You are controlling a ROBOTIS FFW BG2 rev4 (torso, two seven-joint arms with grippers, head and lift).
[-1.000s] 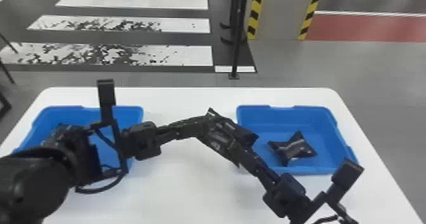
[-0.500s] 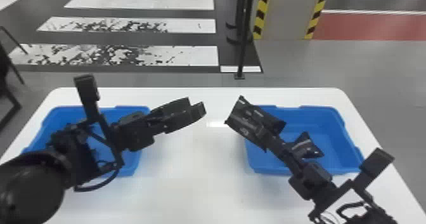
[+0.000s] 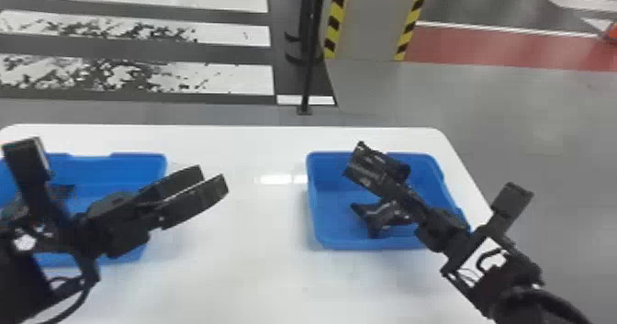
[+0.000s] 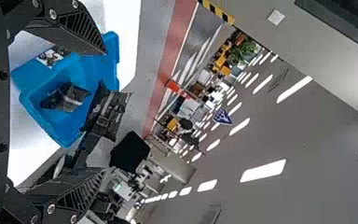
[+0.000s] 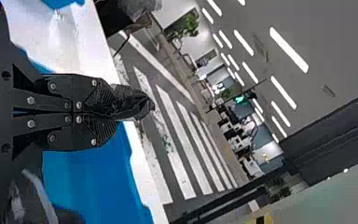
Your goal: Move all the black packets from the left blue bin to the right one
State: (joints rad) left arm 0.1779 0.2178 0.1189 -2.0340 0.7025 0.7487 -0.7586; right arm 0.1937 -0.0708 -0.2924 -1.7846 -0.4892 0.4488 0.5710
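– Where is the packet being handled?

– The glossy black packet, soft and creased [image 3: 367, 169], is in the black two-fingered right gripper [image 3: 391, 186]. In the head view it lies over the far left part of the rectangular blue plastic right bin [image 3: 367, 244], tilted, with one end poking up past the rim.

– How do that gripper's fingers stand?

– Closed in on the packet. In the right wrist view the two flat black fingers [image 5: 103, 95] come together at its near end, and the crumpled black film sticks out beyond their tips.

– Any packet in the right bin itself?

– Yes, a crumpled black packet with pale glints [image 3: 381, 217] lies inside, below the held one in the head view. The left wrist view shows it too, with bin floor around it.

– And the other arm?

– The black two-fingered left gripper [image 3: 215, 177] hangs beside the rectangular blue plastic left bin [image 3: 114, 174], its tips past that bin's right side. Its fingers are well apart, gripping nothing.

– What is in the left bin?

– A dark shape [image 3: 63, 191], partly behind the left arm. I cannot tell what it is, or how many things lie there.

– What do the bins stand on?

– A smooth white table [image 3: 238, 277] with rounded corners, the bins well apart.
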